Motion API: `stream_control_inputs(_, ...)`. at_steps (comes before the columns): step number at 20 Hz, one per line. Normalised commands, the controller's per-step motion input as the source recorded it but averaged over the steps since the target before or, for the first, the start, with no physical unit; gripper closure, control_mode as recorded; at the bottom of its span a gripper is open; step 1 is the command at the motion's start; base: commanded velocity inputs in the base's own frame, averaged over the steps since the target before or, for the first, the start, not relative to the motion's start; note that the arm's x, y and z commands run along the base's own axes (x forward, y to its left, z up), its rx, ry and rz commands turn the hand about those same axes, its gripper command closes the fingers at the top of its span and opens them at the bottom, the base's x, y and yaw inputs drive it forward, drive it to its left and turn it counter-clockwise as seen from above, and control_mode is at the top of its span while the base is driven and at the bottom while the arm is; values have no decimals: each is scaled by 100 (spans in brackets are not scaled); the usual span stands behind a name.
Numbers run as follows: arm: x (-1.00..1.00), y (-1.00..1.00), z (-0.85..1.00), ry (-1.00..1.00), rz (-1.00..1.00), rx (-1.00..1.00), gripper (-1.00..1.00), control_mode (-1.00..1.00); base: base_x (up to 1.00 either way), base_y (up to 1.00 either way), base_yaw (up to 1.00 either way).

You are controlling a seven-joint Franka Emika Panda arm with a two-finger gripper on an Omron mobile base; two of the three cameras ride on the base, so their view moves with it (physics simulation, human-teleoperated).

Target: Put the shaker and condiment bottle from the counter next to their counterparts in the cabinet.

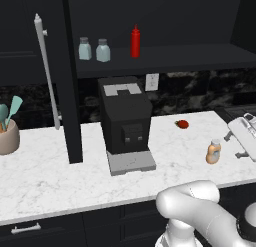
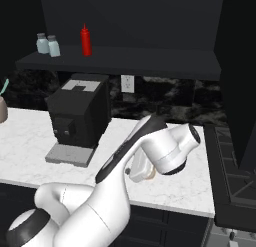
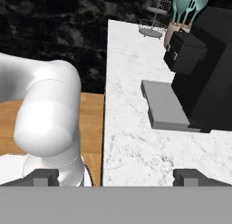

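Observation:
Two identical pale blue-green shakers (image 1: 85, 48) (image 1: 103, 50) stand side by side on the cabinet's dark shelf (image 1: 170, 58), left of the tall red squeeze bottle (image 1: 135, 42). I cannot tell the two shakers apart. The squat orange-tan condiment bottle (image 1: 213, 152) stands upright on the marble counter (image 1: 60, 176), near its front edge at the right. My gripper (image 1: 235, 145) hovers above the bottle and points left, not touching it. In the hand view its fingertips (image 3: 45, 176) stand wide apart, so the gripper (image 3: 117, 177) is open and holds nothing.
A black coffee machine (image 1: 124, 121) sits mid-counter under the shelf. A small red fruit (image 1: 182, 124) lies behind the bottle. A utensil holder (image 1: 7, 136) stands far left. The open cabinet door with its grey bar handle (image 1: 47, 66) hangs over the counter's left part. A stove (image 2: 235, 166) borders the right.

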Motion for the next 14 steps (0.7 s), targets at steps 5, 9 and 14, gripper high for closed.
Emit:
stream_control_inputs(5,17,-4,-3,0,2,0,-100,-100,0,0,0)
stream_control_inputs(9,17,-4,-4,0,2,0,-100,-100,0,0,0)
stream_control_inputs(14,16,-5,-4,1,2,0,-100,-100,0,0,0)
